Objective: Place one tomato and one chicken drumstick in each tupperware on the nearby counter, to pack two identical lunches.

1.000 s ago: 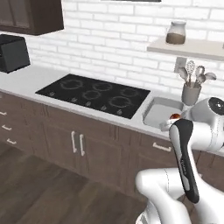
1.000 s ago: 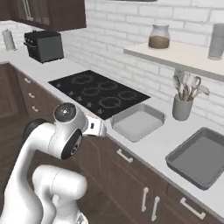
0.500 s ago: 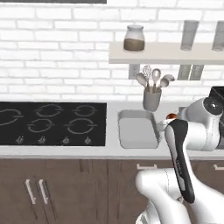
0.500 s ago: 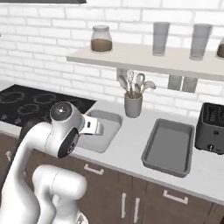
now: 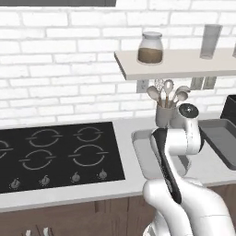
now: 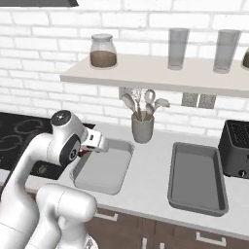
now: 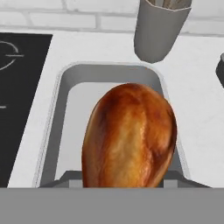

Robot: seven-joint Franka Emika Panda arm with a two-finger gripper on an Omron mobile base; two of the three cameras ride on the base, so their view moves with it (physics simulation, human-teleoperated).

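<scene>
Gripping the chicken drumstick (image 7: 129,136) in closed jaws above the lighter grey tupperware (image 6: 101,169) (pale tabletop (image 6: 151,180), white-brick wall (image 6: 44,44)).

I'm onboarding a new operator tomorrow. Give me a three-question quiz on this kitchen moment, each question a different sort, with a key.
1. True or false: the chicken drumstick already lies on the floor of the lighter grey tupperware.
2. Multiple choice: what stands on the counter between the two trays? A) utensil holder B) kettle C) bowl
3. Fill in: right of the dark grey tupperware stands a black ____.

Key
1. False; the gripper holds it above that tray.
2. A, the utensil holder.
3. Toaster.
</scene>
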